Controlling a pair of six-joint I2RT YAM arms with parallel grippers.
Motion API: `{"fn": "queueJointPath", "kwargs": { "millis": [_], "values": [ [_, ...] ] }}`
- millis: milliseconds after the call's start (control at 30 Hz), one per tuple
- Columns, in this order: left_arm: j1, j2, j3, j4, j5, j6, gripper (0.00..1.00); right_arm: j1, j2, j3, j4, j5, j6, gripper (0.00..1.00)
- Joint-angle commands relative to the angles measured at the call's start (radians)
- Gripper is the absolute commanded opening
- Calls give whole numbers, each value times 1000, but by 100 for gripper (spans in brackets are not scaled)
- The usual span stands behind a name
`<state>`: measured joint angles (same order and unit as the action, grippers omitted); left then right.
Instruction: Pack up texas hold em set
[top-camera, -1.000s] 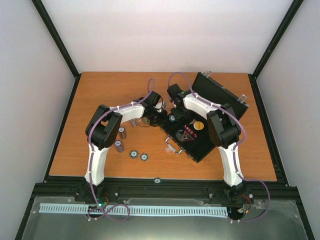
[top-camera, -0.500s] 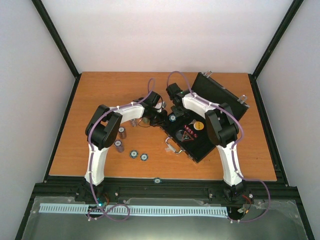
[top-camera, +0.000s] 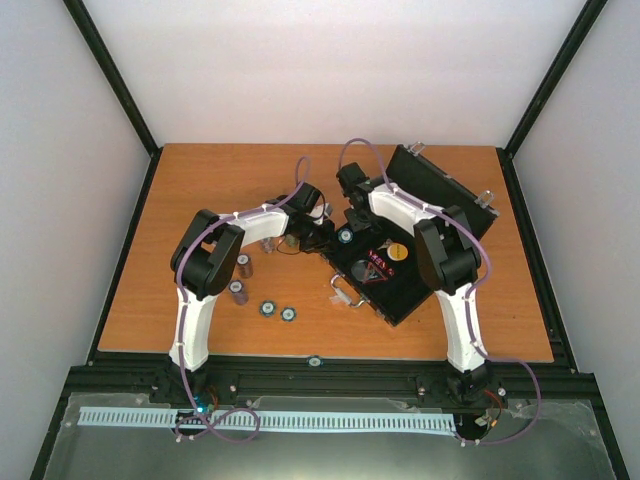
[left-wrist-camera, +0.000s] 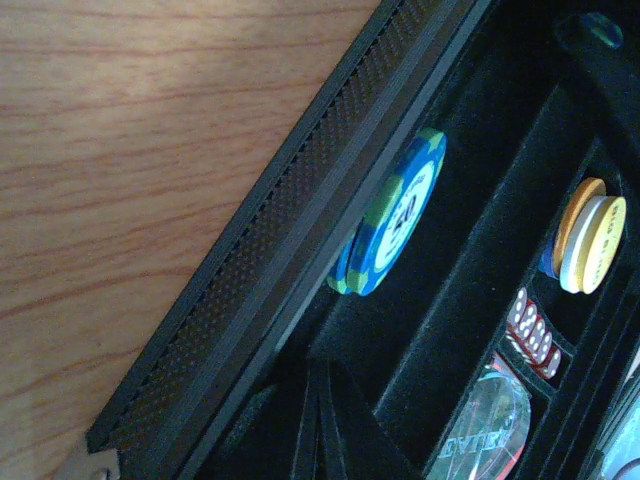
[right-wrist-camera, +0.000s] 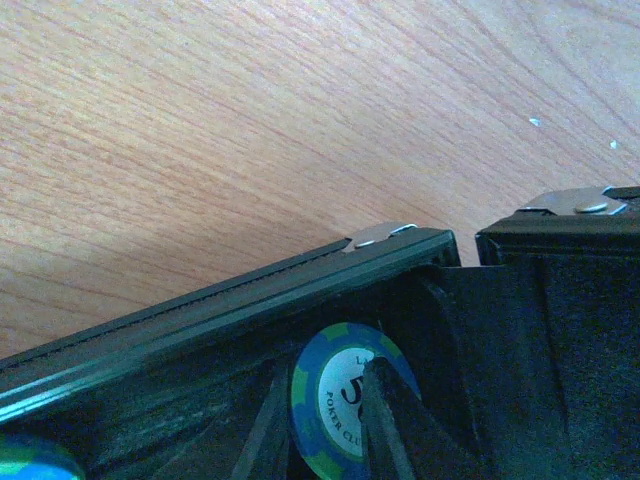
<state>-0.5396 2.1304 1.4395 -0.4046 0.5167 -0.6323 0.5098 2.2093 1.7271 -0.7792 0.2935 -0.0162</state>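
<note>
The black case (top-camera: 400, 285) lies open right of centre, its lid (top-camera: 440, 188) raised behind. My right gripper (right-wrist-camera: 325, 385) is shut on a blue-green chip (right-wrist-camera: 335, 405), held on edge just inside the case's far wall (right-wrist-camera: 250, 300). My left gripper (left-wrist-camera: 320, 380) is shut and empty over a velvet slot, below another blue-green chip (left-wrist-camera: 390, 215) standing on edge. Orange and yellow chips (left-wrist-camera: 590, 245), red dice (left-wrist-camera: 530, 335) and a clear dealer disc (left-wrist-camera: 485, 435) sit in other slots. From above, both grippers (top-camera: 322, 238) (top-camera: 347, 228) are at the case's left side.
Loose chip stacks (top-camera: 243, 265) (top-camera: 238, 292) and flat chips (top-camera: 268, 308) (top-camera: 288, 314) lie on the wooden table (top-camera: 200, 190) left of the case. The silver handle (top-camera: 345, 292) sticks out from the case's near edge. A second blue chip (right-wrist-camera: 30, 460) shows at the right wrist view's corner.
The right gripper has closed on the blue-green chip by the lid's hinge. Both arms have barely shifted.
</note>
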Motion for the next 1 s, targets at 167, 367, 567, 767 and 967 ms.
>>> {"fn": "queueJointPath", "kwargs": {
  "millis": [167, 367, 567, 767, 967],
  "values": [
    [18, 8, -29, -50, -63, 19, 1, -42, -77, 56, -85, -36, 35, 22],
    [19, 9, -27, -50, -65, 17, 1, -62, -81, 36, -71, -125, 70, 22],
    [19, 8, -29, -50, -65, 18, 1, -82, -59, 9, -37, -130, 93, 21],
    [19, 6, -31, -51, -66, 22, 1, -83, -55, 18, -51, -73, 95, 33],
    [19, 8, -25, -53, -63, 21, 1, -82, -51, 34, -60, -5, 93, 39]
  ]
}}
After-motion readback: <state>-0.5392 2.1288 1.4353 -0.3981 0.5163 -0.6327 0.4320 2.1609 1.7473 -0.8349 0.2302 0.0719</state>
